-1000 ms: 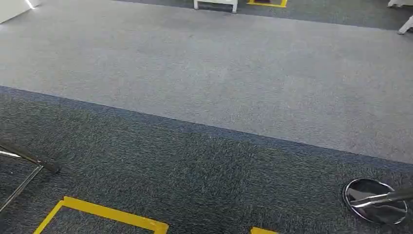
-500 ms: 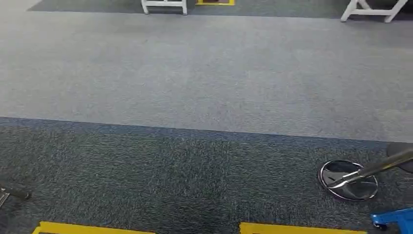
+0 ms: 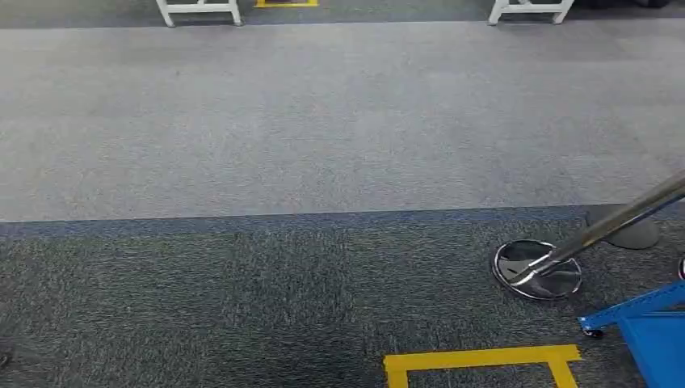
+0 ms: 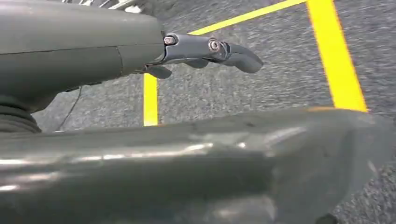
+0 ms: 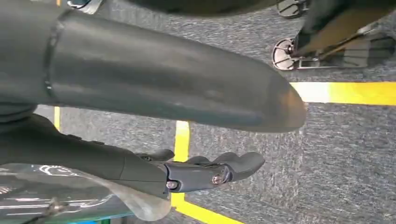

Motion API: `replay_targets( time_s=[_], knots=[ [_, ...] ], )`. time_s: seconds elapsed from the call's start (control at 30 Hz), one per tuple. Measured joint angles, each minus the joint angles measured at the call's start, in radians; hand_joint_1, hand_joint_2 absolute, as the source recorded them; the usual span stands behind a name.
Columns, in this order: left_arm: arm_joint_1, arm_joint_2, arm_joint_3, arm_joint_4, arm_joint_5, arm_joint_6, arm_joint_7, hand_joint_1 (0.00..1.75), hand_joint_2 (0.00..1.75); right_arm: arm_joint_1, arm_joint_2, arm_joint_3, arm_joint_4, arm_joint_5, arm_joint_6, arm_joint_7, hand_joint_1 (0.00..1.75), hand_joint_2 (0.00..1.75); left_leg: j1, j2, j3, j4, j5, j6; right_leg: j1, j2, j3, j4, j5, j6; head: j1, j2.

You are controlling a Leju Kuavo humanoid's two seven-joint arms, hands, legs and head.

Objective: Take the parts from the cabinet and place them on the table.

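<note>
The view has swung rightward, bringing a blue cart (image 3: 650,331) in, while left robot hand (image 4: 205,51) and right robot hand (image 5: 205,170) hang empty, fingers loosely extended.

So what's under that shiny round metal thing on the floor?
The shiny round base sits flat on the dark carpet, with a slanted metal pole rising from it. Whatever lies beneath the base is covered; only carpet shows around it.

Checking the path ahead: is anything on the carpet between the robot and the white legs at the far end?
Nothing straight ahead. A chrome stand base and a blue cart sit off to the right, nearer than the white legs. The left hand and right hand hold nothing.
</note>
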Motion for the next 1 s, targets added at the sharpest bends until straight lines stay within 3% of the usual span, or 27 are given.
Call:
replay_targets(
  time_s=[0.03, 0.13, 0.17, 0.2, 0.23, 0.3, 0.33, 0.37, 0.4, 0.43, 0.47, 0.5, 0.53, 0.63, 0.67, 0.7, 0.73, 0.8, 0.83, 0.87, 0.9, 0.93, 0.97, 1.0],
  knots=[
    [0.001, 0.0, 0.0, 0.0, 0.0, 0.0, -0.001, 0.0, 0.0, -0.002, 0.0, 0.0, 0.0, 0.0, 0.0, -0.001, 0.0, 0.0, -0.001, 0.008, 0.002, 0.002, -0.003, -0.007, -0.002, 0.021, 0.006, -0.001, 0.008, -0.01, -0.007, 0.0],
    [-0.003, 0.002, -0.005, 0.0, -0.005, 0.008, -0.013, 0.0, 0.0, 0.002, 0.0, -0.002, 0.0, 0.0, 0.002, -0.001, 0.0, 0.0, 0.004, 0.035, 0.013, -0.002, -0.004, -0.022, 0.003, 0.048, -0.01, -0.001, 0.009, -0.026, -0.009, 0.0],
    [-0.002, 0.002, -0.01, 0.0, -0.008, 0.014, -0.021, 0.0, 0.0, 0.003, 0.0, -0.003, 0.0, -0.001, 0.002, -0.001, 0.0, 0.0, 0.01, 0.021, 0.013, 0.007, -0.016, -0.031, -0.003, 0.06, 0.005, -0.007, 0.016, -0.037, -0.01, 0.0],
    [-0.002, 0.002, -0.01, 0.0, -0.014, 0.018, -0.028, 0.0, 0.0, 0.003, 0.0, -0.004, 0.0, -0.001, 0.002, 0.0, 0.0, 0.0, 0.011, -0.025, 0.001, 0.04, -0.046, -0.034, -0.002, 0.067, 0.005, -0.007, 0.019, -0.042, -0.015, 0.0],
    [-0.001, 0.002, -0.01, 0.0, -0.017, 0.021, -0.032, 0.0, 0.0, 0.002, 0.0, -0.005, 0.0, -0.001, 0.002, 0.0, 0.0, 0.0, 0.013, -0.054, -0.027, 0.11, -0.091, -0.035, -0.001, 0.079, 0.003, -0.006, 0.022, -0.047, -0.018, 0.0],
    [0.004, 0.005, -0.013, 0.001, -0.024, 0.023, -0.041, 0.0, 0.0, 0.002, 0.0, -0.009, 0.0, -0.002, 0.012, 0.0, 0.0, 0.0, 0.012, -0.074, -0.098, 0.272, -0.161, -0.036, 0.003, 0.105, 0.001, -0.006, 0.023, -0.05, -0.019, 0.0],
    [0.006, 0.006, -0.015, 0.001, -0.025, 0.023, -0.045, 0.0, 0.0, 0.004, 0.0, -0.01, 0.0, -0.003, 0.016, 0.002, 0.0, 0.0, 0.012, -0.076, -0.124, 0.321, -0.168, -0.034, 0.005, 0.12, 0.001, -0.005, 0.023, -0.05, -0.018, 0.0],
    [0.007, 0.006, -0.016, 0.002, -0.026, 0.023, -0.045, 0.0, 0.0, 0.006, 0.0, -0.012, 0.0, -0.003, 0.018, 0.002, 0.0, 0.0, 0.012, -0.077, -0.124, 0.314, -0.146, -0.032, 0.007, 0.135, 0.003, -0.005, 0.023, -0.05, -0.018, 0.0],
    [0.006, 0.008, -0.017, 0.002, -0.031, 0.023, -0.045, 0.0, 0.0, 0.007, 0.0, -0.015, 0.0, -0.003, 0.021, 0.003, 0.0, 0.0, 0.012, -0.079, -0.107, 0.264, -0.102, -0.028, 0.008, 0.15, 0.004, -0.005, 0.023, -0.05, -0.018, 0.0],
    [0.006, 0.009, -0.019, 0.002, -0.035, 0.024, -0.046, 0.0, 0.0, 0.007, 0.0, -0.017, 0.0, -0.004, 0.028, 0.003, 0.0, 0.0, 0.012, -0.085, -0.077, 0.187, -0.052, -0.023, 0.009, 0.164, 0.006, -0.004, 0.023, -0.05, -0.018, 0.0],
    [0.006, 0.01, -0.022, 0.002, -0.036, 0.026, -0.048, 0.0, 0.0, 0.006, 0.0, -0.018, 0.0, -0.004, 0.033, 0.003, 0.0, 0.0, 0.012, -0.104, -0.043, 0.1, -0.005, -0.017, 0.009, 0.176, 0.007, -0.003, 0.023, -0.05, -0.019, 0.0],
    [0.007, 0.012, -0.025, 0.002, -0.037, 0.028, -0.049, 0.0, 0.0, 0.006, 0.002, -0.018, 0.0, -0.004, 0.038, 0.003, 0.0, 0.0, 0.012, -0.155, -0.023, 0.04, 0.011, -0.011, 0.007, 0.185, 0.003, -0.002, 0.023, -0.048, -0.018, 0.0],
    [0.007, 0.011, -0.026, 0.002, -0.039, 0.031, -0.052, 0.0, 0.0, 0.003, 0.003, -0.019, 0.0, -0.005, 0.04, 0.003, 0.0, 0.0, 0.015, -0.158, -0.013, 0.014, 0.004, -0.008, 0.012, 0.2, -0.004, 0.006, 0.02, -0.042, -0.019, 0.0],
    [0.005, 0.011, -0.029, 0.003, -0.042, 0.034, -0.058, 0.0, 0.0, 0.01, 0.004, -0.024, 0.0, -0.008, 0.046, 0.01, 0.0, 0.0, 0.006, -0.137, -0.016, 0.016, 0.003, -0.003, 0.002, 0.222, -0.02, 0.001, 0.028, -0.022, -0.018, 0.0],
    [0.005, 0.011, -0.031, 0.003, -0.042, 0.035, -0.06, 0.0, 0.0, 0.013, 0.004, -0.025, 0.0, -0.01, 0.046, 0.01, 0.0, 0.0, 0.014, -0.125, -0.013, 0.001, 0.011, 0.007, 0.002, 0.222, -0.028, 0.005, 0.023, -0.016, -0.018, 0.0],
    [0.003, 0.011, -0.033, 0.003, -0.043, 0.035, -0.06, 0.0, 0.0, 0.014, 0.004, -0.026, 0.0, -0.01, 0.046, 0.011, 0.0, 0.0, 0.013, -0.113, -0.01, -0.005, 0.014, 0.012, 0.005, 0.164, -0.038, 0.03, 0.002, -0.016, -0.017, 0.0],
    [0.004, 0.01, -0.034, 0.003, -0.044, 0.036, -0.062, 0.0, 0.0, 0.012, 0.004, -0.026, 0.0, -0.01, 0.047, 0.011, 0.0, 0.0, 0.012, -0.102, -0.011, -0.006, 0.015, 0.017, 0.006, 0.127, -0.067, 0.089, -0.042, -0.011, -0.011, 0.0],
    [0.009, 0.009, -0.034, 0.004, -0.045, 0.036, -0.062, 0.0, 0.0, 0.005, 0.004, -0.026, 0.0, -0.01, 0.047, 0.011, 0.0, 0.0, 0.009, -0.07, -0.014, -0.005, 0.013, 0.019, 0.002, 0.106, -0.148, 0.257, -0.127, -0.001, -0.011, 0.0],
    [0.01, 0.009, -0.033, 0.004, -0.045, 0.036, -0.062, 0.0, 0.0, 0.006, 0.004, -0.026, 0.0, -0.01, 0.047, 0.011, 0.0, 0.0, 0.009, -0.055, -0.015, -0.005, 0.013, 0.019, 0.0, 0.103, -0.173, 0.312, -0.143, 0.003, -0.012, 0.0],
    [0.01, 0.009, -0.034, 0.004, -0.045, 0.036, -0.062, 0.0, 0.0, 0.006, 0.004, -0.026, 0.0, -0.01, 0.047, 0.011, 0.0, 0.0, 0.01, -0.042, -0.015, -0.005, 0.013, 0.018, -0.003, 0.101, -0.174, 0.317, -0.132, 0.007, -0.01, 0.0],
    [0.008, 0.009, -0.034, 0.004, -0.045, 0.036, -0.062, 0.0, 0.0, 0.008, 0.004, -0.026, 0.001, -0.01, 0.048, 0.012, 0.0, 0.0, 0.01, -0.033, -0.014, -0.004, 0.012, 0.018, -0.006, 0.096, -0.15, 0.278, -0.103, 0.01, -0.011, 0.0],
    [0.007, 0.008, -0.034, 0.004, -0.045, 0.036, -0.062, 0.0, 0.0, 0.011, 0.004, -0.026, 0.0, -0.011, 0.048, 0.012, 0.0, 0.0, 0.01, -0.022, -0.013, -0.003, 0.01, 0.014, -0.01, 0.087, -0.103, 0.192, -0.058, 0.013, -0.01, 0.0],
    [0.007, 0.006, -0.034, 0.004, -0.045, 0.036, -0.062, 0.0, 0.0, 0.011, 0.004, -0.026, 0.0, -0.011, 0.048, 0.012, 0.0, 0.0, 0.011, -0.012, -0.01, -0.001, 0.007, 0.01, -0.012, 0.067, -0.044, 0.089, -0.017, 0.014, -0.011, 0.0],
    [0.007, 0.007, -0.034, 0.004, -0.045, 0.036, -0.062, 0.0, 0.0, 0.009, 0.004, -0.026, 0.0, -0.011, 0.048, 0.012, 0.0, 0.0, 0.01, -0.004, -0.008, 0.002, 0.003, 0.003, -0.013, 0.023, -0.001, 0.013, -0.001, 0.015, -0.01, 0.0]
  ],
)
